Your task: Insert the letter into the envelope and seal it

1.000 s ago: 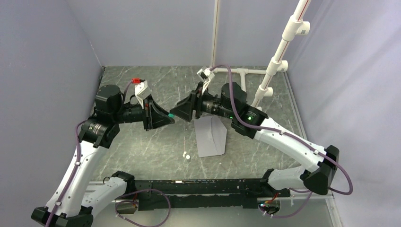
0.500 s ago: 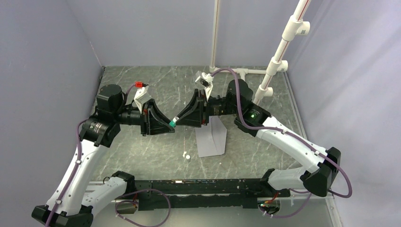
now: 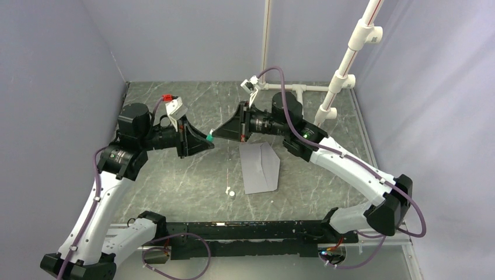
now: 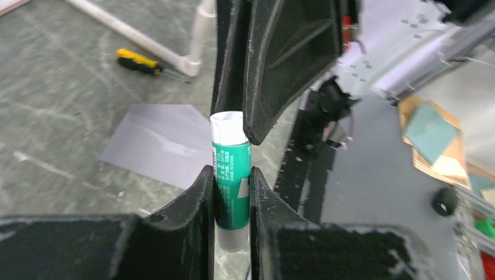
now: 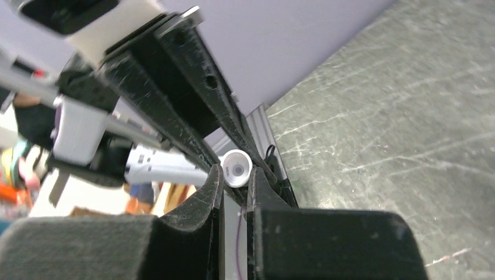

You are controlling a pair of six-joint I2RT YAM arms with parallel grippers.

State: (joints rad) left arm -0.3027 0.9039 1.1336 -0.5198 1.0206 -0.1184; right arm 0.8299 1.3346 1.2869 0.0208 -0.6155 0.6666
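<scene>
A green glue stick (image 4: 231, 175) with a white end is held off the table by my left gripper (image 4: 230, 170), which is shut on its body. My right gripper (image 5: 234, 170) faces it tip to tip and is shut on the stick's white cap (image 5: 237, 168). In the top view the two grippers meet at the glue stick (image 3: 209, 137), above the table's middle. The grey envelope (image 3: 260, 168) lies flat just to their right, its pointed flap showing; the left wrist view has the envelope (image 4: 163, 143) under the stick. The letter is out of view.
A small white piece (image 3: 230, 192) lies on the marbled table left of the envelope. A white pipe stand (image 3: 344, 70) rises at the back right, with a yellow-handled tool (image 4: 140, 61) near its base. A black rail (image 3: 245, 230) runs along the near edge.
My right gripper came in from open and closed its fingers on the glue stick's white cap. My left gripper kept its hold and shifted only slightly.
</scene>
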